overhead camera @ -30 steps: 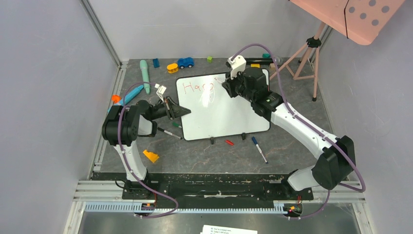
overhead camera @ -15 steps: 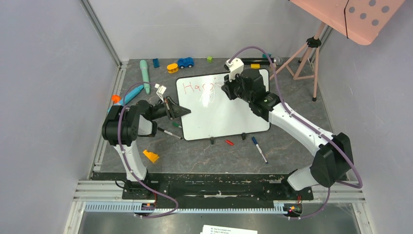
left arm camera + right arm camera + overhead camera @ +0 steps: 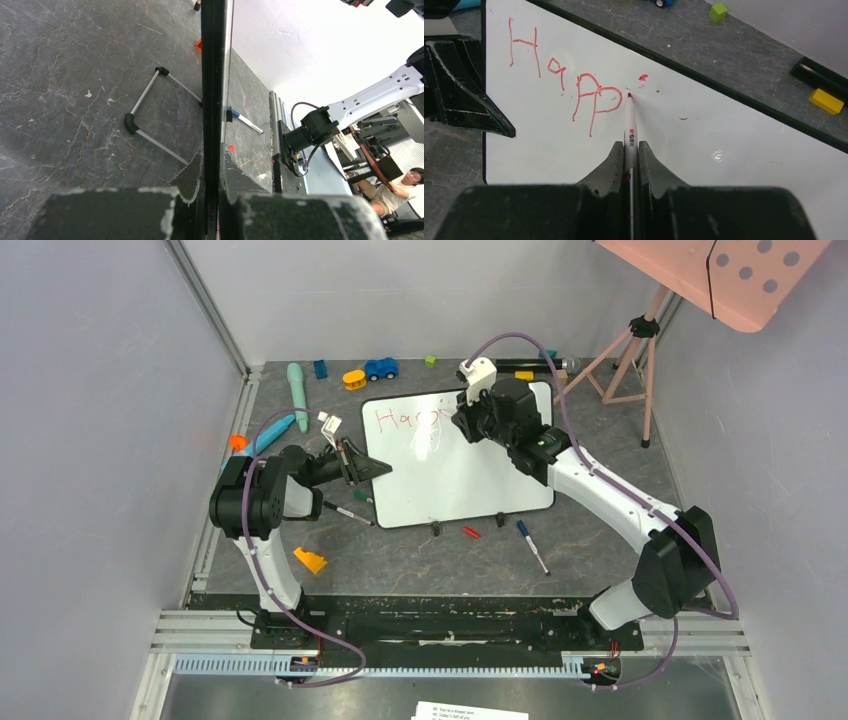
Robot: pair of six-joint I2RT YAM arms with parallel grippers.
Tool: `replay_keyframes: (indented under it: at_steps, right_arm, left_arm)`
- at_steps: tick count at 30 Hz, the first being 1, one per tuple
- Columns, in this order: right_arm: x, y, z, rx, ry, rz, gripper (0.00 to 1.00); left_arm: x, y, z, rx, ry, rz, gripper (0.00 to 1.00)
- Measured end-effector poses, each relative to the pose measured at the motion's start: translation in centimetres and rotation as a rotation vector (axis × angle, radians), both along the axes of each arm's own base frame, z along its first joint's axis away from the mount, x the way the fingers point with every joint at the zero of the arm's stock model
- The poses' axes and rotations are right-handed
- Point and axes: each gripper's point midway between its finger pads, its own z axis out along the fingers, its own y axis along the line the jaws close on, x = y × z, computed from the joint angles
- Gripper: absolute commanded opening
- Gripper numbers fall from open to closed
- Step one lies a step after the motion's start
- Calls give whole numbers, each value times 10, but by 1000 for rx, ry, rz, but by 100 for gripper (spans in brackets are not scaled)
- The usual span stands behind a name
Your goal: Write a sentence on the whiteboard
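The whiteboard (image 3: pixel 450 475) is propped up at a slant on a stand on the dark table. The sentence (image 3: pixel 405 418) reads "Happ" in red along its top left, and it also shows in the right wrist view (image 3: pixel 559 75). My right gripper (image 3: pixel 462 420) is shut on a white red-tipped marker (image 3: pixel 630 120). The marker's tip sits just right of the second "p", beside a small red mark (image 3: pixel 643 77). My left gripper (image 3: pixel 375 468) is shut on the whiteboard's left rim, which shows edge-on between the fingers in the left wrist view (image 3: pixel 215 75).
A blue-capped marker (image 3: pixel 532 545), a red cap (image 3: pixel 471 532) and a black marker (image 3: pixel 348 512) lie by the board's near side. An orange wedge (image 3: pixel 310 560) lies front left. Toys (image 3: pixel 380 368) line the far edge. A pink dotted panel on a tripod (image 3: pixel 730 275) stands back right.
My right gripper has shifted slightly left and toward the far edge with the marker. The left gripper and the whiteboard have not moved.
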Motion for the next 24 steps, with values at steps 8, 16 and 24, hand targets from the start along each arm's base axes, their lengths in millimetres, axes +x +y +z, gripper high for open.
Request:
replay_keyframes:
  at_steps: [8,16,24]
  right_arm:
    - [2,2,1,1,-2,0,0]
    - [1,1,-2,0,0,1,0]
    - [-12,-5,-16,-11,26,13,0]
  left_arm:
    - [0,0,0,0,1,0,2]
    - [0,0,0,0,1,0,2]
    - [0,0,0,0,2,1,2]
